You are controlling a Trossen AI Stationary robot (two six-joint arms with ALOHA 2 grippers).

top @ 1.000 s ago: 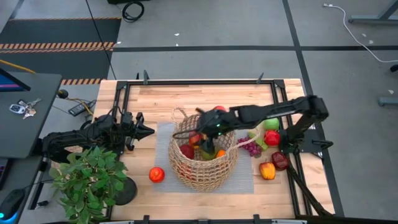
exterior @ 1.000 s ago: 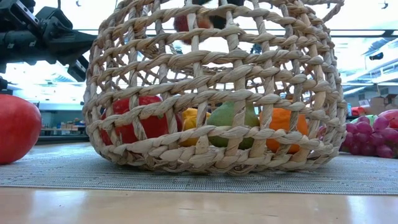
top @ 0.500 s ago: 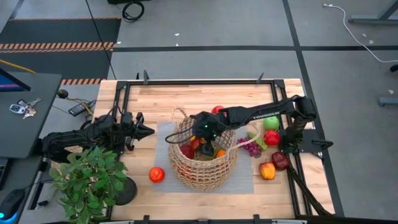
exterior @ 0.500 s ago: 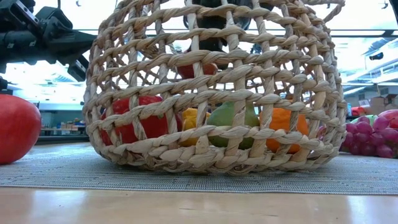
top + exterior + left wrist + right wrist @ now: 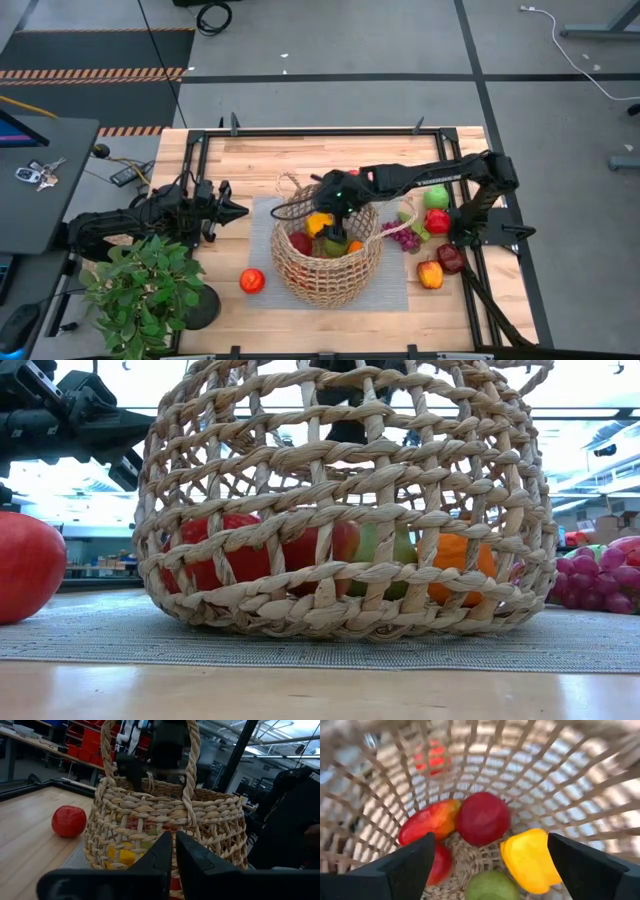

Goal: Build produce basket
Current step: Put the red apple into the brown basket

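Potted plant (image 5: 143,283) at table's (image 5: 250,150) near-left corner; grey mat (image 5: 262,215); keys (image 5: 35,173) on side desk (image 5: 40,215).

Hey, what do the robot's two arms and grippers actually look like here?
Both arms are dark, jointed, with black cabling. The left gripper ends in two slim black fingers tapering to points. The right gripper has broad, flat black fingers, and a small green light glows on its wrist.

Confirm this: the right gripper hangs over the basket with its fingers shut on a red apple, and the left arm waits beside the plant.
Not quite. The right gripper hangs over the basket with its fingers open and empty; the red apple lies loose on the basket floor, as the right wrist view shows. The left arm does wait beside the plant.
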